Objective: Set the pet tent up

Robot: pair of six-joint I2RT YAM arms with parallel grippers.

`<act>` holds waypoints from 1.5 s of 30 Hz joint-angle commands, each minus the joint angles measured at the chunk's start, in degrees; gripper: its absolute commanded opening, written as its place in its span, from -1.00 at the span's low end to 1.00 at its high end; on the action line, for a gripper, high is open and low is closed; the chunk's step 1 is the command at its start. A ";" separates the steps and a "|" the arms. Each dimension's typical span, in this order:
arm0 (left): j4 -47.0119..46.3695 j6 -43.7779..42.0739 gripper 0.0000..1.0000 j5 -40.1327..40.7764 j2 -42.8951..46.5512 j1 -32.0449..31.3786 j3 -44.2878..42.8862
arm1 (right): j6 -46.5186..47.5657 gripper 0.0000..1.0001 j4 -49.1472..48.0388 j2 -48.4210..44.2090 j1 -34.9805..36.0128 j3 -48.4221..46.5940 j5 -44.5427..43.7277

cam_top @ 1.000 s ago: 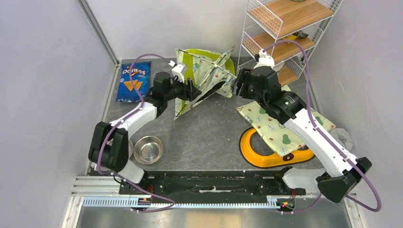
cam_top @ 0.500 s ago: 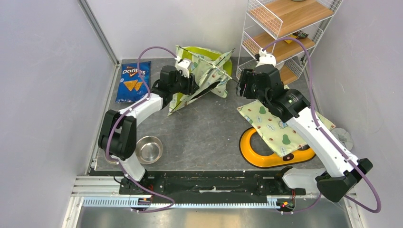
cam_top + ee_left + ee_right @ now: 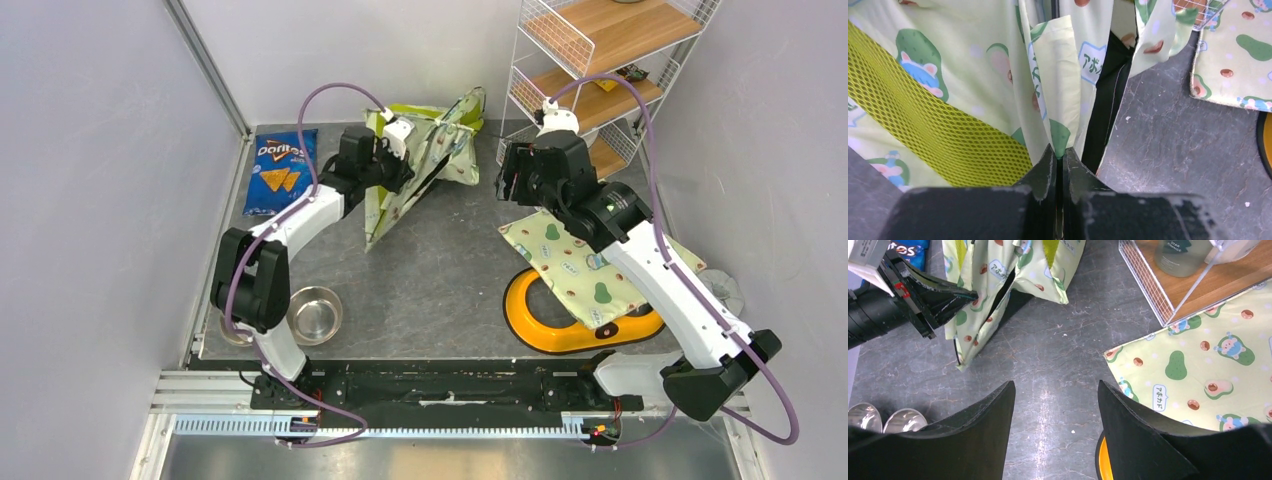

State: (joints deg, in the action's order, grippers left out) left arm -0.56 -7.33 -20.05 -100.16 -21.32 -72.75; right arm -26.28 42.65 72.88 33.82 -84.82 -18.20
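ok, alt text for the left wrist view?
Left gripper shut on a fold of the pet tent, pale-green avocado-print fabric with a yellow-green mesh panel beside it. Grey table at right, a corner of the matching mat at top right.

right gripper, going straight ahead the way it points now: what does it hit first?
Most likely the grey table, between the pet tent and the mat. The right gripper stands open. Depth is unclear.

You have one pet tent (image 3: 425, 150) at twelve o'clock, one crisp bag (image 3: 280, 170) at ten, two steel bowls (image 3: 311, 315) at eight, one printed mat (image 3: 575, 265) and one yellow tray (image 3: 540, 322) at four, and one wire rack (image 3: 600, 60) at two.
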 commanded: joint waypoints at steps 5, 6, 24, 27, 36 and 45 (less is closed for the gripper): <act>16.83 -15.99 -0.96 -2.81 3.25 0.18 -9.91 | 4.38 0.42 3.83 0.01 -0.43 -5.76 2.51; 19.11 -17.69 -0.96 -3.77 3.87 0.31 -10.74 | 5.14 0.43 4.74 -0.02 -0.43 -6.48 2.70; 25.54 -38.77 -0.96 -10.78 12.40 5.73 -10.18 | 10.63 0.74 17.82 3.59 -0.60 -2.58 9.88; 25.70 -40.51 -0.96 -10.45 12.45 6.37 -9.70 | 11.26 0.61 18.79 4.59 -0.60 -2.24 15.22; 23.39 -39.68 -0.96 -12.37 12.05 8.42 -9.78 | 12.53 0.13 19.20 6.48 -0.61 2.54 25.14; 15.07 -32.37 -0.95 -13.15 11.63 9.90 -8.59 | 9.65 -1.00 15.71 8.58 -0.60 4.48 30.89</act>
State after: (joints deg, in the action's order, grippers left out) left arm 24.84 -44.82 -31.44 -90.24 -11.90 -81.08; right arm -14.28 60.42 80.62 33.54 -80.82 9.34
